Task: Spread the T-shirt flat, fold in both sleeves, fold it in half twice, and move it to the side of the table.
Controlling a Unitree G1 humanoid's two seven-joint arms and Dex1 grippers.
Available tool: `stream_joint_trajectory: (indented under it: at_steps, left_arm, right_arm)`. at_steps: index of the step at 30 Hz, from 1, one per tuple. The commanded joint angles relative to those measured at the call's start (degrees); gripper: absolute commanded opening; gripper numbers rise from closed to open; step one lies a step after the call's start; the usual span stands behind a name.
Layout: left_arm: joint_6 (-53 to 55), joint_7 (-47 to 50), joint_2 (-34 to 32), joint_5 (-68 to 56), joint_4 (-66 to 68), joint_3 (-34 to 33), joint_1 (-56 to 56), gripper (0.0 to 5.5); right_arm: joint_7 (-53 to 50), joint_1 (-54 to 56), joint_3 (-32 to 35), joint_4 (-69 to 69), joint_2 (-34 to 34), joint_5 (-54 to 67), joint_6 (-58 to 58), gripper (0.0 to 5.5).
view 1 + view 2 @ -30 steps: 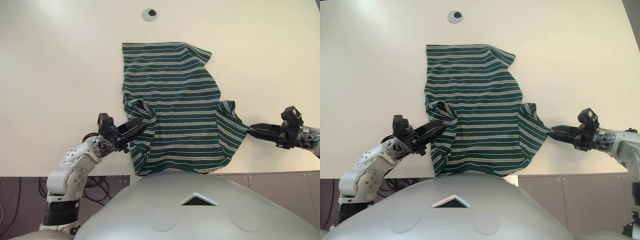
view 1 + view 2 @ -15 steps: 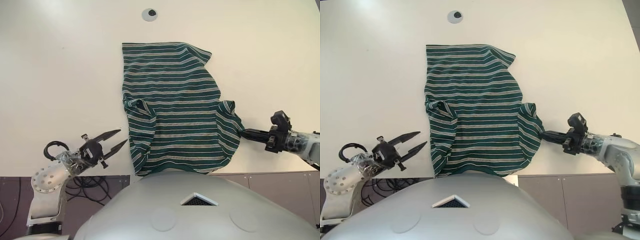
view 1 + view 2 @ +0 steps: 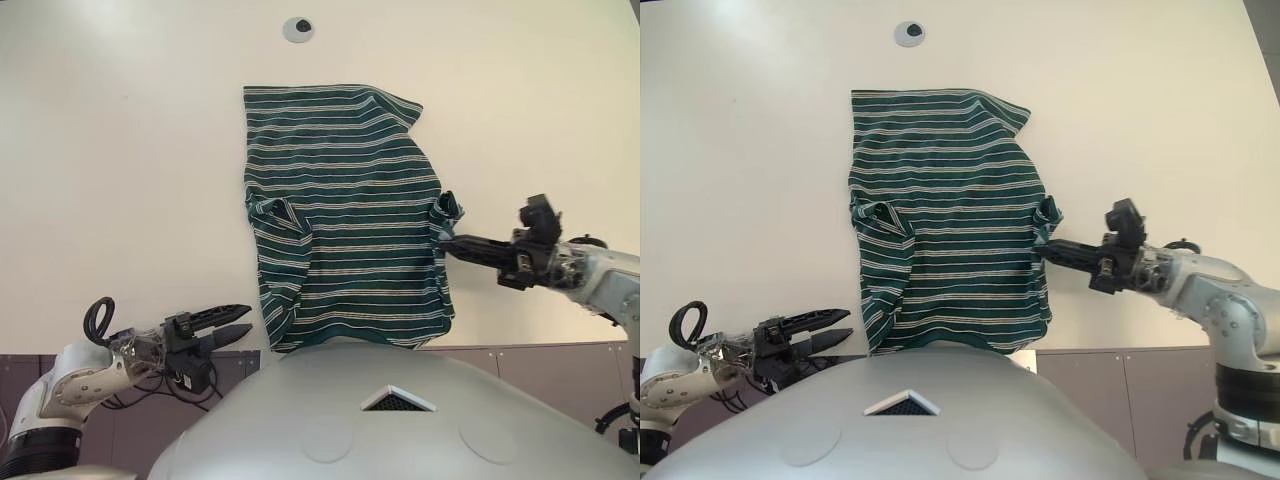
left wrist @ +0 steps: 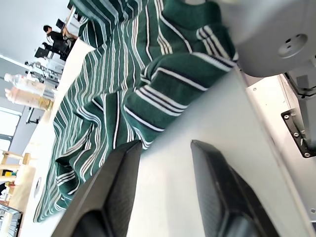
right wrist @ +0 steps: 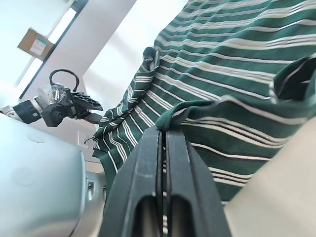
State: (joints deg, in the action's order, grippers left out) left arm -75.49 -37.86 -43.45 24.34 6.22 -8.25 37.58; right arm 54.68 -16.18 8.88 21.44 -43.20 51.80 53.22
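Observation:
A dark green T-shirt with white stripes [image 3: 345, 215] lies on the cream table [image 3: 120, 150], its collar end at the near edge. Its left sleeve [image 3: 275, 212] is folded in onto the body. My right gripper [image 3: 445, 243] is shut on the right sleeve's hem [image 5: 174, 114] and holds it over the shirt's right side. My left gripper [image 3: 238, 322] stands open and holds nothing; it hangs off the table's near edge, to the left of the shirt's lower corner [image 4: 148, 106].
A round grey grommet [image 3: 297, 29] is set in the table beyond the shirt. Bare table stretches left and right of the shirt. Dark cables hang below the near edge at the left.
My left gripper let go of the left sleeve, opened and drew back off the near edge. My right gripper carried the right sleeve inward, so it now lies folded over the shirt's side.

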Motion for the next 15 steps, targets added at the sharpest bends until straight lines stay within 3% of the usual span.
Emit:
stream_joint_trajectory:
  at_steps: [1, 6, 12, 15]
  left_arm:
    - [2.85, -0.45, -1.65, 4.73, -2.41, 4.04, -2.06, 1.80]
    - [6.43, 0.81, -2.75, 4.43, -5.53, 8.07, -3.30, 1.80]
    - [9.58, 1.60, -4.49, 4.93, -7.93, 12.23, -3.36, 1.80]
    - [11.64, 1.29, -5.47, 4.25, -9.93, 14.18, -3.40, 2.21]
  right_arm:
    - [-3.36, 3.20, -2.88, 0.93, 1.56, -0.60, 1.67, 0.05]
    - [-5.31, 6.23, -8.39, 1.32, 3.51, -1.63, 2.20, 0.05]
    - [-6.36, 8.05, -12.32, 1.81, 3.99, -2.69, 2.15, 1.14]
    - [-5.93, 8.44, -11.63, 2.28, 3.68, -2.57, 1.65, 1.67]
